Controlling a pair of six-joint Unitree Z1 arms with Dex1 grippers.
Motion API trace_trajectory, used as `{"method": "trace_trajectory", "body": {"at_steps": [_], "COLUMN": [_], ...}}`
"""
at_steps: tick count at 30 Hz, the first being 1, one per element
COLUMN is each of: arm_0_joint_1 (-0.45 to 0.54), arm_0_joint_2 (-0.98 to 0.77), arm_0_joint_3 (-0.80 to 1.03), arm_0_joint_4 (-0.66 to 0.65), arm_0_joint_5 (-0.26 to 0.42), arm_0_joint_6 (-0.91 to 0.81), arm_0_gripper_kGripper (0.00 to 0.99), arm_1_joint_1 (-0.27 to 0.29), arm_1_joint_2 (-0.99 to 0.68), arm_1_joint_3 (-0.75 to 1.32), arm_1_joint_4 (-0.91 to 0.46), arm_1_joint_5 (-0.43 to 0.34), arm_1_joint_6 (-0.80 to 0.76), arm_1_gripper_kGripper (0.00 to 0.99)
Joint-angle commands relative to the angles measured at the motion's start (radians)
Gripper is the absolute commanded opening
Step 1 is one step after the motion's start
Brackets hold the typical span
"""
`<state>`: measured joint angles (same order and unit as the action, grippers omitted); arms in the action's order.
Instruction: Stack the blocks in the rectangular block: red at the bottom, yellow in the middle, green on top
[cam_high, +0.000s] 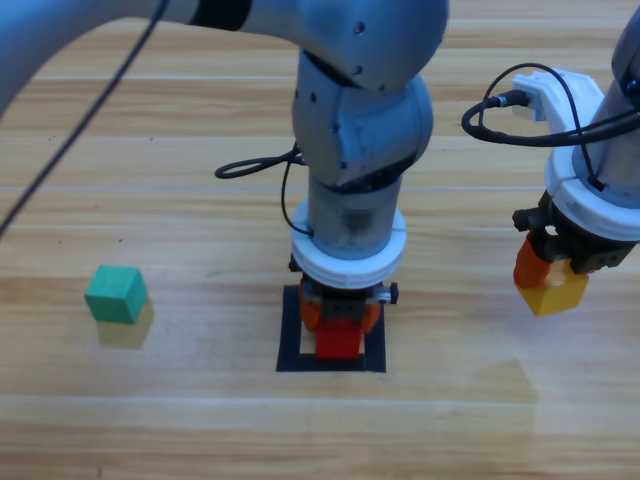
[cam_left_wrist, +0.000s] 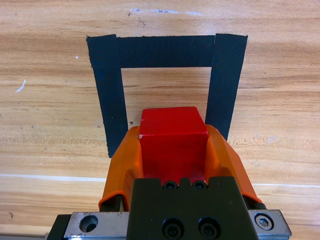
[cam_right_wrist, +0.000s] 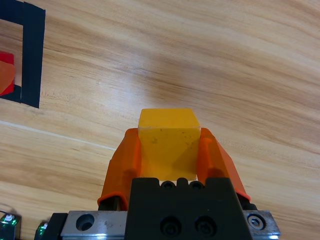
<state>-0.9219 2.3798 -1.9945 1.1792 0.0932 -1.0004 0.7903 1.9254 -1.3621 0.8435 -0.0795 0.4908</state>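
My left gripper (cam_high: 340, 325) stands over the black tape square (cam_high: 288, 330) at the table's middle, shut on the red cube (cam_high: 338, 340). In the left wrist view the red cube (cam_left_wrist: 172, 142) sits between the orange jaws, with the tape square (cam_left_wrist: 162, 50) just ahead of it. Over the table at the right hangs my right gripper (cam_high: 548, 278), shut on the yellow cube (cam_high: 552, 292). The right wrist view shows that yellow cube (cam_right_wrist: 168, 142) clamped between the jaws above bare wood. The green cube (cam_high: 116, 294) rests alone on the table at the left.
A black cable (cam_high: 255, 166) loops in the air beside the left arm's wrist. Part of the tape square (cam_right_wrist: 30, 55) shows at the right wrist view's left edge. Bare wood lies between the square and the green cube.
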Motion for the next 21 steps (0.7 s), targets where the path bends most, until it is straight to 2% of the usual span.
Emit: {"method": "trace_trajectory", "body": {"at_steps": [1, 10, 21], "arm_0_joint_1": [0.032, 0.046, 0.046], "arm_0_joint_2": [-0.045, -0.056, -0.062], "arm_0_joint_3": [0.122, 0.187, 0.207], "arm_0_joint_4": [-0.085, -0.164, -0.193], "arm_0_joint_5": [-0.015, -0.018, -0.024], "arm_0_joint_6": [0.017, 0.032, 0.04], "arm_0_gripper_kGripper": [0.011, 0.011, 0.011], "arm_1_joint_1": [0.023, 0.023, 0.023], "arm_1_joint_2": [-0.005, -0.005, -0.005], "arm_1_joint_3": [0.003, 0.001, 0.001], "arm_1_joint_4": [0.019, 0.019, 0.019], "arm_1_joint_5": [-0.017, -0.02, -0.02], "arm_1_joint_6": [0.0, -0.001, -0.003], "arm_1_gripper_kGripper": [0.1, 0.1, 0.1]}}
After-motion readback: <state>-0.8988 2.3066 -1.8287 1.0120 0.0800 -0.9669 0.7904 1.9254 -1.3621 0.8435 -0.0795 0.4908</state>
